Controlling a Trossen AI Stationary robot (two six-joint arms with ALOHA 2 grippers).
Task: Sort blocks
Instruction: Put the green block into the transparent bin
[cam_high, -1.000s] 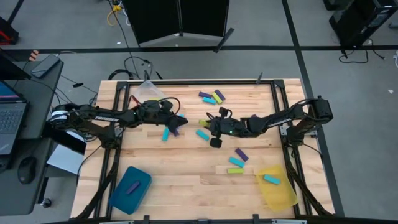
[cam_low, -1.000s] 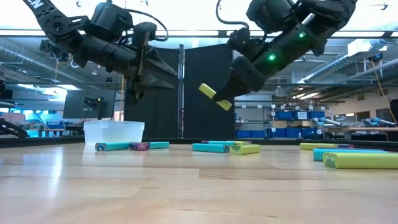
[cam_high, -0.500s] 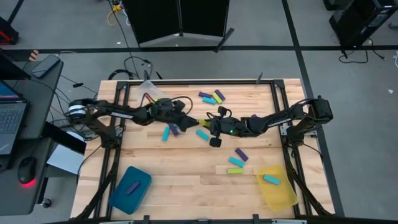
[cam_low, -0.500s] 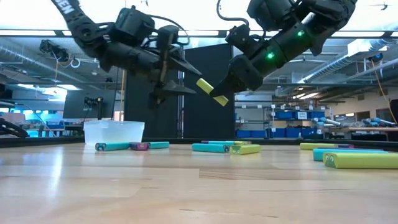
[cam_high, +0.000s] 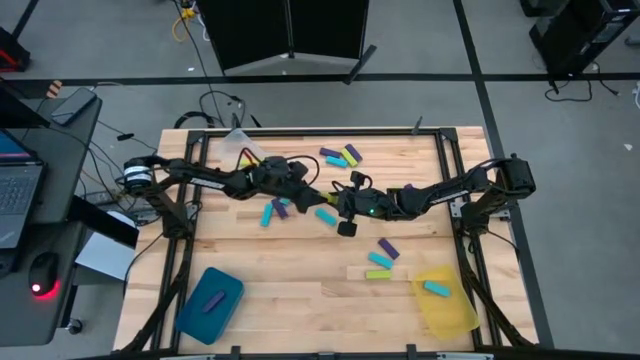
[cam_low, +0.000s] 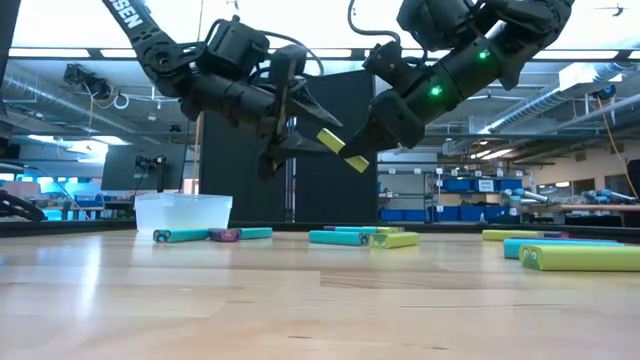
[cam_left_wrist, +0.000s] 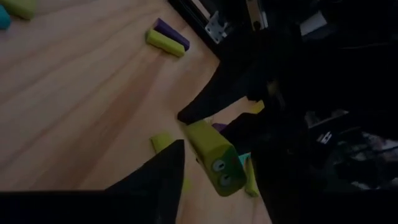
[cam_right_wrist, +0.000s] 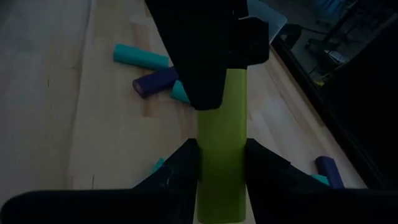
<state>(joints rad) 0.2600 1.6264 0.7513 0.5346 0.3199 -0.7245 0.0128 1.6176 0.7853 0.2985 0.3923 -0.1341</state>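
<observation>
Above the middle of the pale wooden counter (cam_high: 300, 270), the right end effector (cam_low: 352, 152) is clenched on one small oblong yellow-green block (cam_low: 342, 149), held tilted in the air with its free end toward the left end effector (cam_low: 300, 125). That left end effector hangs at about the same height with its two dark fingers spread, and the free end of the held block reaches in between them; in the right wrist view one left finger overlaps the block's far end, though whether it touches cannot be told. Below and behind the pair, more cyan, purple and yellow-green blocks (cam_high: 379, 259) lie loose on the counter: a small cluster (cam_high: 340, 155) beyond the end effectors toward the far edge, a few just beside the left one, and three nearer the front on the right arm's side. One cyan block lies in the yellow tray (cam_high: 447, 309) at the near right corner, a teal tray (cam_high: 209, 301) sits at the near left, and a clear tray (cam_low: 183, 212) stands behind the left arm
</observation>
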